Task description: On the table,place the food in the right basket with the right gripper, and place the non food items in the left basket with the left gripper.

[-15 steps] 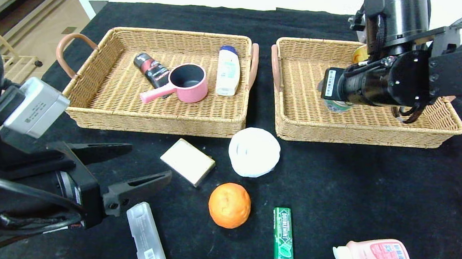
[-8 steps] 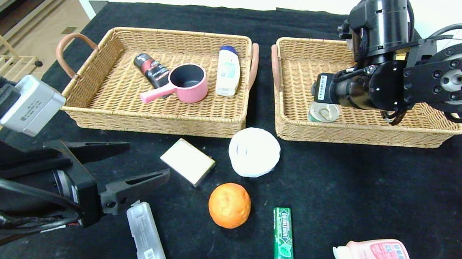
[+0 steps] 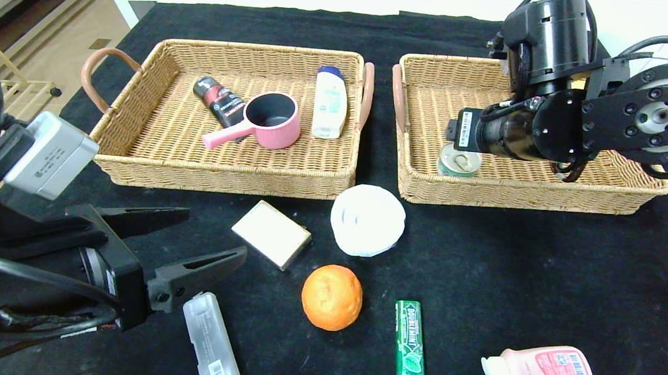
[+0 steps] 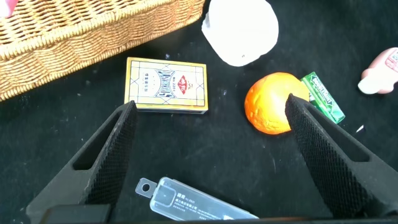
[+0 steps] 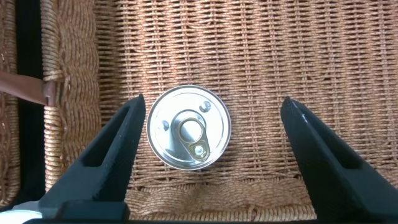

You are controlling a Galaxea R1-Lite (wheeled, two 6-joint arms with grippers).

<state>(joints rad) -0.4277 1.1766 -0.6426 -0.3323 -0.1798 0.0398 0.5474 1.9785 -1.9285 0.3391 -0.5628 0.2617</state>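
The tin [image 5: 189, 127] stands upright in the right basket [image 3: 604, 189], near its front left corner, with the right gripper [image 5: 211, 162] spread wide above it, touching nothing. On the worktop [image 3: 539, 272] the orange [image 3: 331, 297] waits: firm, round, likely to roll, best pinched across its middle. The left gripper [image 4: 211, 155] hovers spread over the clear case [image 4: 193, 200].

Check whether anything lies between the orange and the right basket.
The white tub sits on the cloth just beyond the orange, near the right basket front-left corner. Lifted over, nothing else visible blocks it; the tin occupies only that corner inside.
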